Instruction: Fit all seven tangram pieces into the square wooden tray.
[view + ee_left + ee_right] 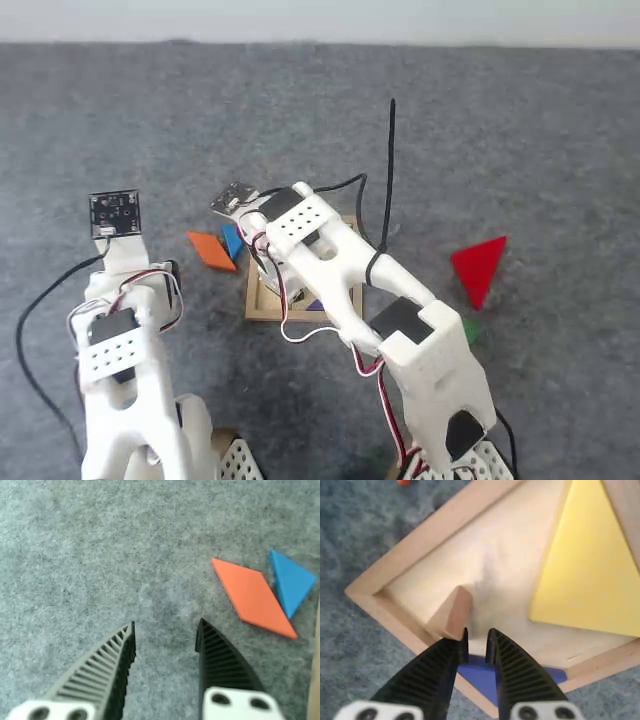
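Note:
The square wooden tray [395, 565] holds a large yellow triangle [585, 575] and a small plain-wood triangle [451, 612] near one corner. A dark blue piece [477, 675] lies inside the tray's rim at that corner. My right gripper [477, 635] hangs just above it, fingers almost together with nothing clearly held. In the high view the right arm covers most of the tray [262, 305]. My left gripper [165, 635] is open over bare carpet. An orange parallelogram [252, 597] and a blue triangle [290, 580] lie just beyond it, beside the tray.
A red triangle [480, 265] lies on the grey carpet right of the tray, and a small green piece [470, 330] shows by the right arm. The orange parallelogram [210, 250] and blue triangle [232, 240] sit left of the tray. Open carpet stretches to the far side.

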